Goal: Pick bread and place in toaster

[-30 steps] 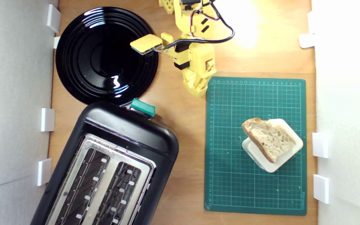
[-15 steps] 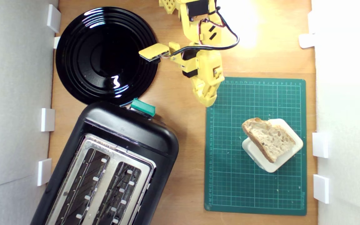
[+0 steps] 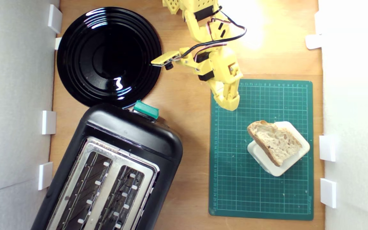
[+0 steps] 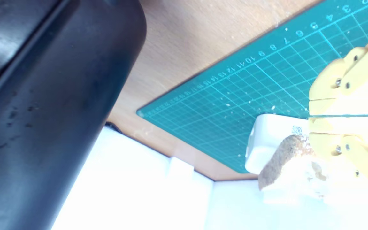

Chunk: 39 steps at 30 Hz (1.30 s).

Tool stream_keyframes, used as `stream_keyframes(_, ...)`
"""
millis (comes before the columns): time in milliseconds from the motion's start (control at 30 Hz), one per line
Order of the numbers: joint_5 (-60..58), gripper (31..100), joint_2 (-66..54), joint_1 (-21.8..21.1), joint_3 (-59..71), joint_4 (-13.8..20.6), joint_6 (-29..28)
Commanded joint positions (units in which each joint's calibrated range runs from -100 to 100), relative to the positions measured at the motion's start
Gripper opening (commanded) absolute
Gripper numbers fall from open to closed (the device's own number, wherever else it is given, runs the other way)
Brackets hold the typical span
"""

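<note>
The bread (image 3: 275, 140), a triangular half-slice with pale holey crumb and brown crust, lies on a cream rounded block (image 3: 294, 159) on the green mat. In the wrist view the bread (image 4: 286, 159) shows just beyond my fingertips. My yellow gripper (image 3: 230, 105) hangs over the mat's upper left corner in the exterior view, up and left of the bread, shut with nothing in it. The wrist view shows the gripper (image 4: 311, 116) with its jaws pressed together. The black toaster (image 3: 113, 166), silver-topped with two slots and a green lever knob (image 3: 145, 109), fills the exterior view's lower left.
A round black plate (image 3: 107, 56) sits at the exterior view's upper left, close to the toaster. The green cutting mat (image 3: 235, 179) covers the right side of the wooden table. White walls with small white clips (image 3: 327, 148) border both sides.
My arm has swung toward the exterior view's right and downward, carrying the shut gripper from the bare wood onto the mat's corner, closer to the bread. Nothing else has moved.
</note>
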Motion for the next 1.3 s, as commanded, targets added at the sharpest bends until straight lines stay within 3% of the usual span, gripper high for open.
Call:
stream_keyframes(0,-6.75,33.2,2.60,-0.17,-0.44,0.23,-0.05)
stream_keyframes(333,-18.19,33.2,11.17,-0.49,-0.53,2.68,-0.05)
stream_keyframes(900,-18.53,33.6,12.34,-0.81,-0.89,1.87,0.05)
stream_keyframes(1000,-18.53,40.0,12.34,-0.81,-0.98,1.78,0.00)
stream_keyframes(1167,-18.44,58.4,12.50,-0.81,-1.53,1.69,-0.11)
stream_keyframes(1267,-18.53,62.8,12.50,-0.97,-1.71,-1.67,-2.15)
